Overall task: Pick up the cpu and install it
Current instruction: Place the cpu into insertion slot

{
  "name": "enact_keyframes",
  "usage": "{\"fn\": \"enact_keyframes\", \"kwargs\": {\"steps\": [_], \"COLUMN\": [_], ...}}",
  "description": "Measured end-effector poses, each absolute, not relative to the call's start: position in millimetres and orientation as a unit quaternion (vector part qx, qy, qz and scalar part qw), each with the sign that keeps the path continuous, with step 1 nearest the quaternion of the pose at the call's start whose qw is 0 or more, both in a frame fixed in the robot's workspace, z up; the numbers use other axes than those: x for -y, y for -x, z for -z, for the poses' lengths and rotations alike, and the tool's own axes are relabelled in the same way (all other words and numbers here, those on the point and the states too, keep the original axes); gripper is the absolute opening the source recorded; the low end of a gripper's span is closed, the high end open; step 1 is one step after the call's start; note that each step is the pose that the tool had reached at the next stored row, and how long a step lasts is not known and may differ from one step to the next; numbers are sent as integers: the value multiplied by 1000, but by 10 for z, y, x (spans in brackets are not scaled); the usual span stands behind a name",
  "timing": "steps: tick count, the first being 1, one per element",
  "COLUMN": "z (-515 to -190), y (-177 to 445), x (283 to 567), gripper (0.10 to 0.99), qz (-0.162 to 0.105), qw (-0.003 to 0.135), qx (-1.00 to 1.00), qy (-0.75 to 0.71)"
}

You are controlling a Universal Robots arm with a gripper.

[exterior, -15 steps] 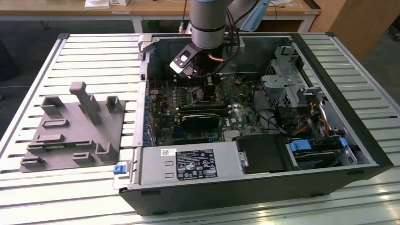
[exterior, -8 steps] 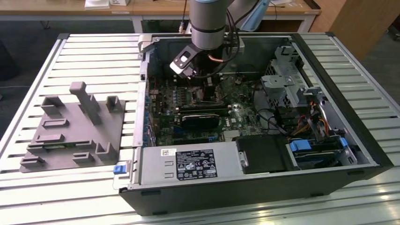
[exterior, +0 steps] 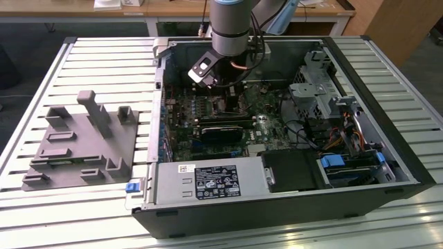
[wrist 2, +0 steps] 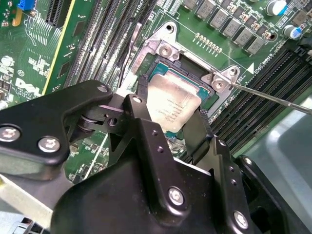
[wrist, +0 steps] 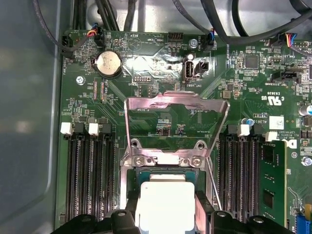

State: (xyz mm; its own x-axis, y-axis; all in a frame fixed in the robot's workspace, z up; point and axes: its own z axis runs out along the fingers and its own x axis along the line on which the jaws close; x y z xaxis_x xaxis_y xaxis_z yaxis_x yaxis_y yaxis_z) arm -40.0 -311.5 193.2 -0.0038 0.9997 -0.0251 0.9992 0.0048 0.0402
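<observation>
The cpu, a small square chip with a pale silver top, lies level in or just above the dark socket on the green motherboard. It also shows in the first wrist view as the cpu. My gripper straddles it, with one black finger against one edge and the other finger against the opposite edge, shut on the chip. In the exterior view the gripper reaches down into the open computer case, near its back wall.
The socket's metal load plate stands flipped open beyond the chip, and its thin lever rod sticks out sideways. Memory slots flank the socket. A grey plastic tray with upright blocks sits at the exterior view's left.
</observation>
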Motion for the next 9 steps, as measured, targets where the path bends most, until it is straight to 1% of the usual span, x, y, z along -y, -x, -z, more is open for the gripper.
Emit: {"fn": "enact_keyframes", "kwargs": {"steps": [7, 9], "z": [-1927, -1920], "y": [399, 397], "x": [3113, 3110], "gripper": [533, 545], "qz": [-6, -7], "qw": [23, 23], "qx": [-708, -708], "qy": [-705, -705]}}
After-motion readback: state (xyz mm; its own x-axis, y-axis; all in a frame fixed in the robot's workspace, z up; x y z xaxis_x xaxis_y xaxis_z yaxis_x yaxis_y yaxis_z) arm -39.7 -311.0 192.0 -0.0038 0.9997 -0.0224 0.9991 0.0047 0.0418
